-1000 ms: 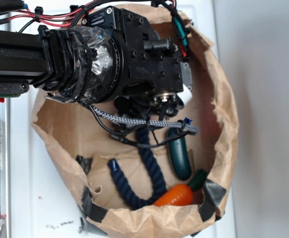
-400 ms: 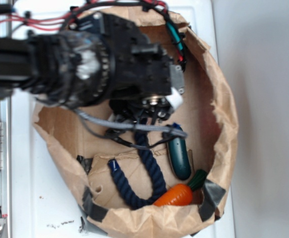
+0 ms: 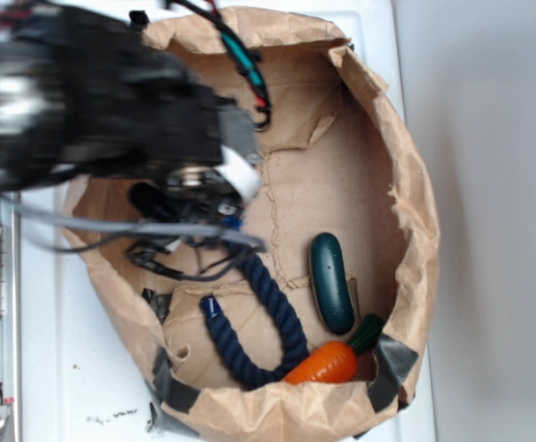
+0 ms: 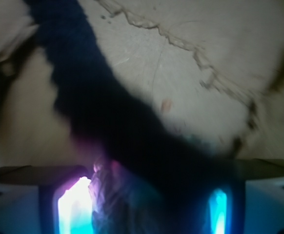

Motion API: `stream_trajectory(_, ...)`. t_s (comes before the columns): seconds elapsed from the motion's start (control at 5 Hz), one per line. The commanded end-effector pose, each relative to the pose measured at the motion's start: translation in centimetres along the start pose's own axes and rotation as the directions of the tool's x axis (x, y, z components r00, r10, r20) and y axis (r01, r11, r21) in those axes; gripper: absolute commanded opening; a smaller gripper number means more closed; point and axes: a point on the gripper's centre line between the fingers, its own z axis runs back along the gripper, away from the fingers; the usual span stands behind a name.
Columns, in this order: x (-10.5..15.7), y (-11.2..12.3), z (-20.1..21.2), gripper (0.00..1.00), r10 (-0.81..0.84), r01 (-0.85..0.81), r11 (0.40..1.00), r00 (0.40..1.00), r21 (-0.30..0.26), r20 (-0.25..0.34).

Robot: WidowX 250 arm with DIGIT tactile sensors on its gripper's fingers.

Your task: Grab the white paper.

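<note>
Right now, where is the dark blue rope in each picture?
Exterior: the blue rope loops along the lower middle of the brown paper bag, left of the green oval toy.
Wrist: it crosses from upper left to bottom centre.
Shared landmark: the bag's creased floor.

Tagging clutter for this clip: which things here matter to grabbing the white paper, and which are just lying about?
Job: white paper, seemingly held; gripper.
Lying about: blue rope; green oval toy; toy carrot; brown paper bag holding them.
</note>
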Motion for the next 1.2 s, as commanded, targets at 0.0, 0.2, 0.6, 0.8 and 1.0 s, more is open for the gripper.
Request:
stream_trajectory(0.0,8.5,3.1,15.3,0.0,0.22,-0.207,0.973,0.963,-0.098,0.156)
stream_trajectory(0.2,9.3,3.0,17.2,0.0,0.244,-0.231,0.968,0.957,-0.095,0.158)
stream_trajectory(0.6,10.2,2.5,20.5,0.0,0.262,-0.245,0.963,0.949,-0.112,0.177)
stream_trajectory(0.8,9.2,1.4,21.6,0.0,0.223,-0.202,0.967,0.966,-0.156,0.133)
stream_trajectory(1.0,6.2,-1.1,22.6,0.0,0.139,-0.126,0.974,0.988,-0.19,0.06)
